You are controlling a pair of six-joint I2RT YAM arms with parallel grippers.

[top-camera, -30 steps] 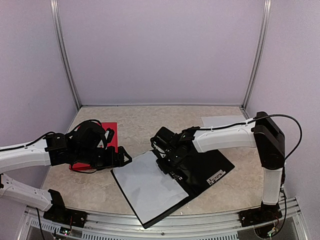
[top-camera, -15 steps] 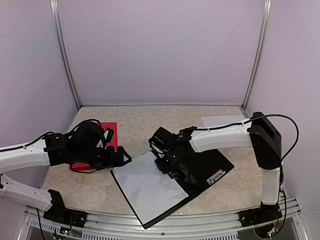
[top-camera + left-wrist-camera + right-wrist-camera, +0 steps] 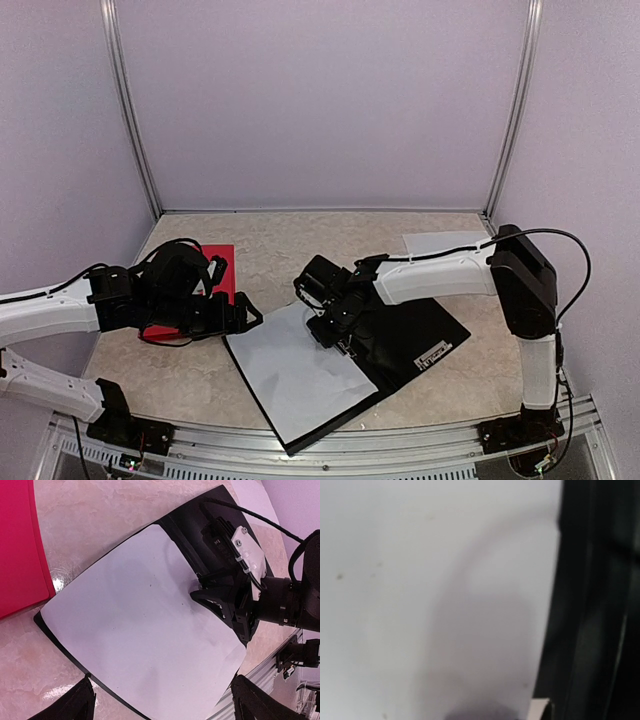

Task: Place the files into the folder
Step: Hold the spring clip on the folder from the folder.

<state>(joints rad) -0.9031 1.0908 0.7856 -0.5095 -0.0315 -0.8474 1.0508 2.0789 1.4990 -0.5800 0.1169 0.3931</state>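
Counts for the table (image 3: 280,245) in the top view: two folders, two white sheets, two grippers. Nearest, at 6 o'clock, one black folder (image 3: 410,335) lies open and flat, turned at an angle, with one corner close to the near table edge. One white sheet (image 3: 295,375) lies on the folder's left half, blank side up, with a dark border of folder showing along its near and left edges. The folder's right half is bare apart from a small white label. The right gripper (image 3: 328,330) is low over the sheet's right edge, beside the folder's spine, at about 12 o'clock from the sheet's centre. Whether its jaws are together or apart cannot be told: the right wrist view shows only paper and dark folder at close range. The left gripper (image 3: 243,315) hovers at the sheet's far-left corner, at about 10 o'clock from the sheet's centre. Its two fingertips (image 3: 75,705) stand wide apart and grip nothing. Farther left, at 9 o'clock on the table, one red folder (image 3: 215,262) lies closed, partly under the left arm. Farthest, at 2 o'clock, the second white sheet (image 3: 445,242) lies loose on the table, close beside the black folder.
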